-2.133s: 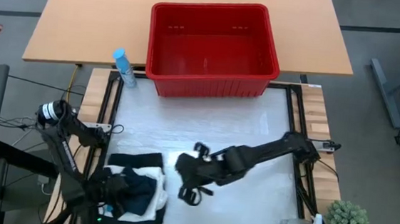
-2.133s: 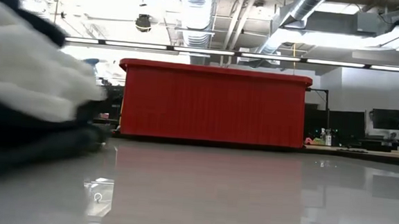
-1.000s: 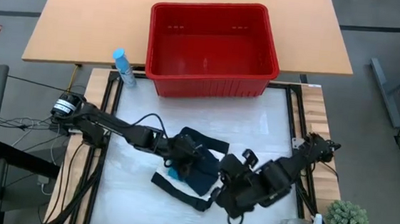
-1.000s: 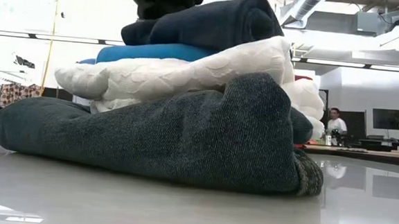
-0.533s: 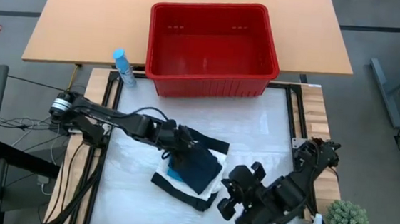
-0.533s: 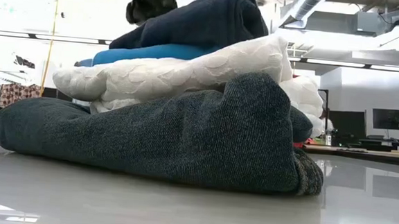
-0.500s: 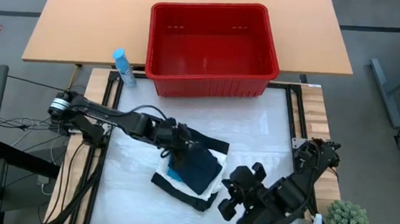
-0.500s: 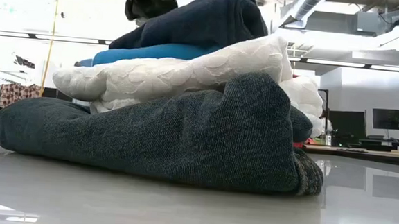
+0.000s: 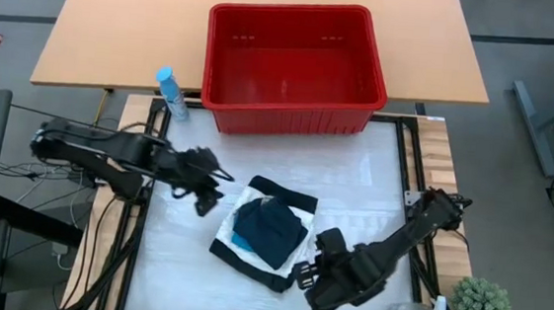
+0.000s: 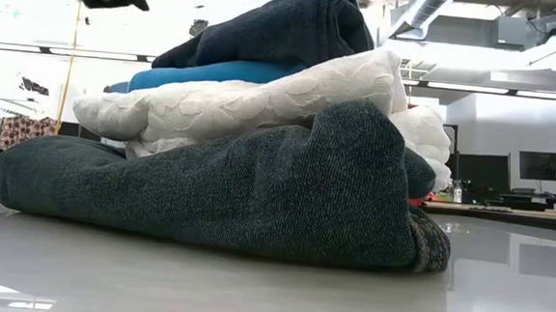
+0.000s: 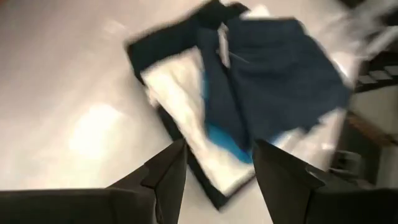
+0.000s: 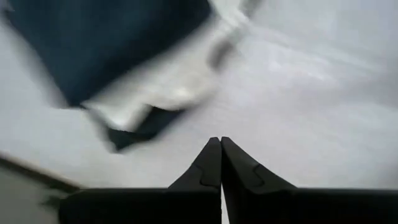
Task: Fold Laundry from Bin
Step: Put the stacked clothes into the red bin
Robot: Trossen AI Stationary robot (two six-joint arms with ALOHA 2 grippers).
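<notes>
Your left claw [image 9: 204, 197] hangs over the surface [image 9: 373, 187] just left of the folded laundry [image 9: 263, 233], its fingers [image 11: 168, 171] spread apart and empty, the arm reaching in high from the left edge. The stack sits mid-surface, well short of the bin [image 9: 294, 67], which looks empty. Expect it to be soft, light and floppy: four loose layers that will likely slide if you nudge one. If you must move it, take the thick bottom garment at its folded edge. Your right claw [image 9: 313, 269] hovers beside the stack's right corner, fingers pressed together, gripping nothing.
</notes>
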